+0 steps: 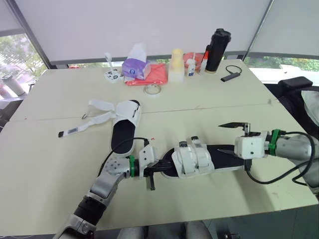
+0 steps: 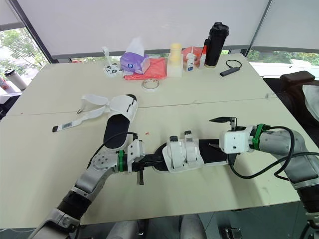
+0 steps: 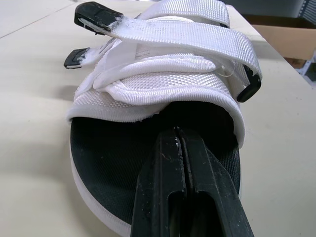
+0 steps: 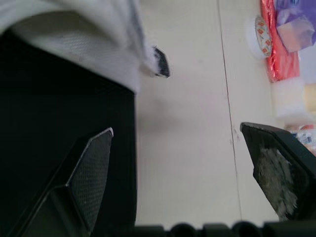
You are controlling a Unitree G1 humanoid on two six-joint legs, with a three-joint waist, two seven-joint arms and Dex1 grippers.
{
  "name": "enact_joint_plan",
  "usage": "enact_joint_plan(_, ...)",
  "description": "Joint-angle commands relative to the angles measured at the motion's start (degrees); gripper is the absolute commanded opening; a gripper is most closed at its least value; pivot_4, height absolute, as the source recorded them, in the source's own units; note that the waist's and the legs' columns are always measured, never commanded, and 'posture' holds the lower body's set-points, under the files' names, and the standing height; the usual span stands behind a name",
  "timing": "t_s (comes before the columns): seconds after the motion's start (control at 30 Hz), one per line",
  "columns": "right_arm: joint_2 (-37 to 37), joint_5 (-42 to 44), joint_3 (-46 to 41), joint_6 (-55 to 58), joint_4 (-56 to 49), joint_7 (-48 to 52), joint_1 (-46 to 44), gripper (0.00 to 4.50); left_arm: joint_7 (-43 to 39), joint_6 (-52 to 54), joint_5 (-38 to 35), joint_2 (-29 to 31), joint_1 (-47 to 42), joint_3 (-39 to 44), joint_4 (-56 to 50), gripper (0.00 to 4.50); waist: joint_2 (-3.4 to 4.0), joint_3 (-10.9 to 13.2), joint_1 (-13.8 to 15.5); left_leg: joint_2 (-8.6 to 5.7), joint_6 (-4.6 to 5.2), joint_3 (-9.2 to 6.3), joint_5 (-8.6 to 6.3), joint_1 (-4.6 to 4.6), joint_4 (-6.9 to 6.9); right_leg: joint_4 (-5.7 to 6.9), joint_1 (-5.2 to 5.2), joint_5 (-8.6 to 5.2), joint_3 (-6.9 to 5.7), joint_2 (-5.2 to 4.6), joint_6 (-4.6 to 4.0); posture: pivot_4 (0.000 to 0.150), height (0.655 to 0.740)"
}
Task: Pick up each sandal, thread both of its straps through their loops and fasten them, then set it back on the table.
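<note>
A pale table [image 1: 60, 169] with one seam across it is standing before shaded windows, and two sandals are lying on it. The near sandal [image 1: 192, 159] is lying lengthwise between the two grippers, its black insole facing up and its two white straps [image 3: 187, 34] lying across the white upper, each ending in a black tip. The far sandal [image 1: 124, 124] is lying well apart from it, toward the robot's left, with its two straps [image 1: 97, 107] hanging loose and spread out over the table.

The left gripper [image 3: 177, 140] is pointing into one end of the near sandal, its two black fingers pressed together with nothing between them and lying over the insole just under the upper. The right gripper [image 1: 230, 138] is sitting at the other end, its two fingers [image 4: 94, 163] spread wide and holding nothing: one is hanging over the black insole, the other over bare table beside the sandal.

Along the far edge one black bottle [image 1: 218, 50], one purple tissue pack [image 1: 135, 67], one red bag [image 1: 157, 74], one roll of tape [image 1: 152, 90] and one small black device [image 1: 230, 76] are standing or lying
</note>
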Motion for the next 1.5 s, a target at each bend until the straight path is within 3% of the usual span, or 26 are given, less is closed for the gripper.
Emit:
enact_joint_plan(0.03, -0.05, -1.41, 0.25, -5.39, -3.83, -1.26, 0.41, 4.44, -1.60, 0.92, -1.58, 2.31, 0.46, 1.86, -3.80, 0.00, 0.00, 0.00, -0.11, 0.01, 0.00, -0.01, 0.00, 0.00, 0.00, 0.02, 0.00, -0.01, 0.00, 0.01, -0.01, 0.150, 0.7400)
enact_joint_plan(0.23, 3.00, -7.84, 4.23, -14.86, -4.43, -5.18, -2.33, 4.44, -1.78, 6.31, -6.34, 5.36, 0.70, 5.68, -10.55, 0.00, -0.01, 0.02, -0.13, 0.02, -0.01, -0.03, 0.00, 0.05, 0.01, 0.16, -0.01, -0.10, 0.01, 0.00, -0.16, 0.150, 0.7400)
enact_joint_plan(0.5, 8.61, -19.91, 10.08, -26.94, 4.83, -14.00, -11.55, 4.44, -2.25, 14.96, -12.65, 10.82, 2.08, 11.15, -18.35, 0.00, -0.05, 0.04, -0.85, 0.01, -0.05, -0.05, 0.03, 0.11, -0.02, 0.26, -0.02, -0.11, 0.02, 0.02, -0.18, 0.150, 0.7400)
enact_joint_plan(0.87, 12.91, -36.21, 11.08, -42.54, 11.45, -32.57, -14.80, 4.44, -0.04, 16.84, -13.37, 12.17, 3.06, 13.93, -19.24, 0.00, -0.04, 0.04, -1.30, 0.00, -0.08, -0.05, 0.05, 0.27, -0.11, 0.38, 0.00, -0.12, 0.07, 0.05, -0.19, 0.150, 0.7400)
enact_joint_plan(0.97, 13.28, -39.66, 11.50, -43.52, 11.64, -35.76, -15.64, 3.65, -0.01, 16.45, -12.95, 12.09, 3.26, 14.07, -18.82, 0.00, -0.04, 0.04, -1.28, 0.00, -0.09, -0.04, 0.06, 0.30, -0.11, 0.39, 0.02, -0.13, 0.08, 0.06, -0.20, 0.150, 0.7400)
enact_joint_plan(1.2, 13.39, -42.13, 14.36, -42.65, 13.73, -38.25, -18.00, 0.17, 0.78, 15.83, -12.30, 11.46, 2.72, 14.19, -17.95, 0.00, -0.05, 0.04, -1.31, 0.00, -0.09, -0.03, 0.06, 0.33, -0.11, 0.40, 0.04, -0.13, 0.12, 0.06, -0.22, 0.150, 0.7400)
enact_joint_plan(1.4, 12.41, -33.81, 11.20, -32.01, 10.97, -35.37, -14.37, 0.08, 2.32, 15.89, -12.51, 11.43, 3.41, 15.39, -18.54, 0.00, -0.05, 0.04, -1.08, 0.00, -0.09, -0.06, 0.07, 0.36, -0.08, 0.39, 0.13, -0.14, 0.13, 0.05, -0.23, 0.150, 0.7400)
enact_joint_plan(1.5, 13.82, -28.35, 7.62, -18.94, 8.12, -31.46, -12.80, 0.08, 3.11, 15.87, -12.64, 11.14, 3.79, 15.63, -18.74, 0.00, -0.05, 0.04, -1.06, 0.00, -0.09, -0.09, 0.07, 0.37, -0.09, 0.39, 0.15, -0.14, 0.13, 0.05, -0.24, 0.150, 0.7400)
